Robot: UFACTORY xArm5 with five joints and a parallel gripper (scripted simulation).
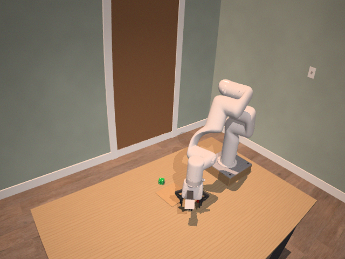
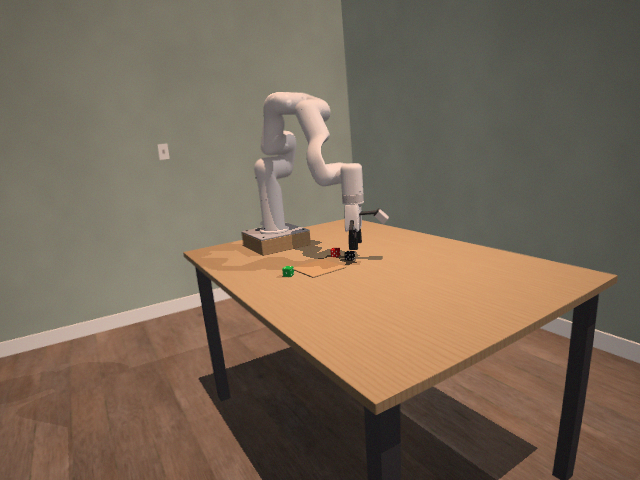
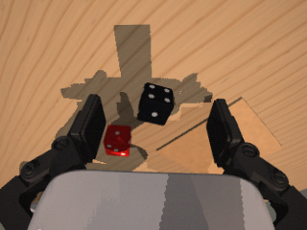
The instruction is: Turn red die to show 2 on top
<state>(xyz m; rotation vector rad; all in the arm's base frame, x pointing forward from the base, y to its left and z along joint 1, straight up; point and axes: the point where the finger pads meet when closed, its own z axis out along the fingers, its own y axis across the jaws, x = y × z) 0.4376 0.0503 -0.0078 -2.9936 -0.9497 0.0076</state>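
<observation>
Fingers standing wide apart and gripping nothing, hanging above the red die, red die sitting on the tabletop just inside one finger, off the mat, black die lying just beside the red die.

Wooden table w/ light striped top on dark legs. Brown plank floor underneath, table's shadow on it. Grey-green walls w/ white baseboard along the bottom. Brown door panel in white frame on back wall. White wall switch plate on the side wall, approx. mid-height
</observation>
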